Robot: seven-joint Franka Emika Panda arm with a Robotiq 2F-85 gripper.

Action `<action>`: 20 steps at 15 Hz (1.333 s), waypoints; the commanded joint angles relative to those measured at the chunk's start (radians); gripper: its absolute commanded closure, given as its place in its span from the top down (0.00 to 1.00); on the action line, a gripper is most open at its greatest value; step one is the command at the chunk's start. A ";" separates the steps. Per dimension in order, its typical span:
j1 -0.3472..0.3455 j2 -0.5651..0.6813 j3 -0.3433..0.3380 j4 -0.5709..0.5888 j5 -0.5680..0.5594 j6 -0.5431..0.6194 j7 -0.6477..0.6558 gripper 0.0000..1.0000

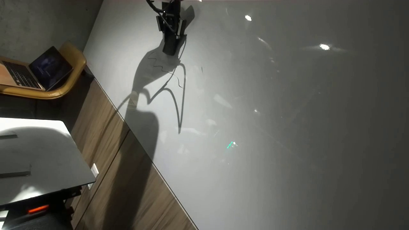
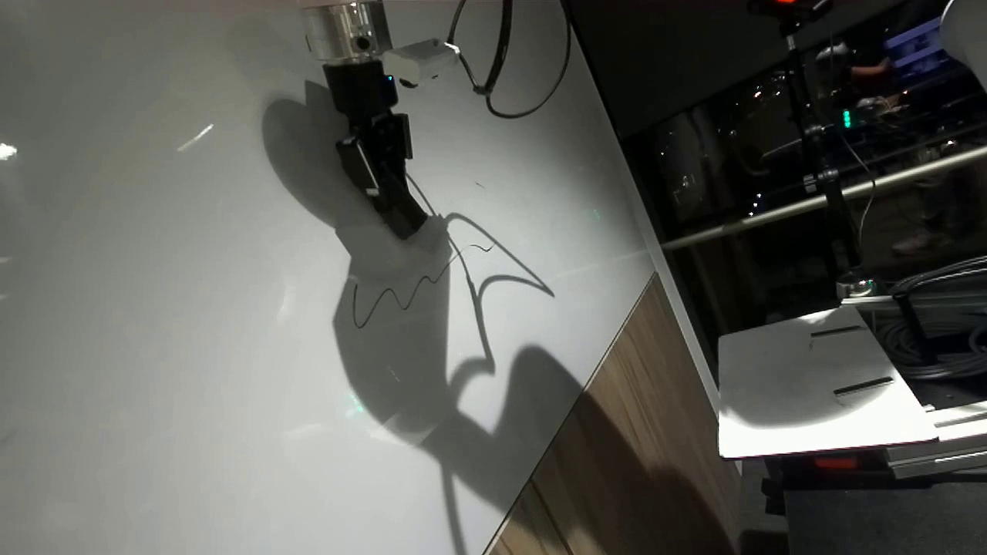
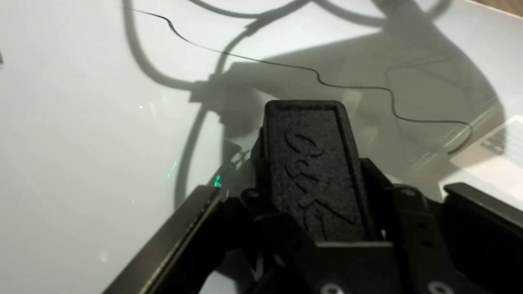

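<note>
Looks like a lab with office furnishings.
Has a robot arm (image 2: pixel 347 35) in front of a glossy white board (image 1: pixel 271 102), wood panelling (image 1: pixel 134 179) along the board's edge, and a tan chair (image 1: pixel 76 62) with a laptop (image 1: pixel 49 70) beside the board. In an exterior view, also shows a black stand (image 2: pixel 817 146), coiled cables (image 2: pixel 956 358), a dim figure (image 2: pixel 848 77) and a lit screen (image 2: pixel 917 42), all beyond the board's edge.
</note>
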 commanded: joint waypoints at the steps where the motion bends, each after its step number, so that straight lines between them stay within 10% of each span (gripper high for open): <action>1: 0.047 0.133 0.020 0.155 -0.045 0.036 0.021 0.30; 10: 0.148 0.263 -0.001 0.242 -0.072 -0.035 0.026 0.30; 20: 0.085 0.117 -0.062 0.110 -0.080 -0.062 0.009 0.30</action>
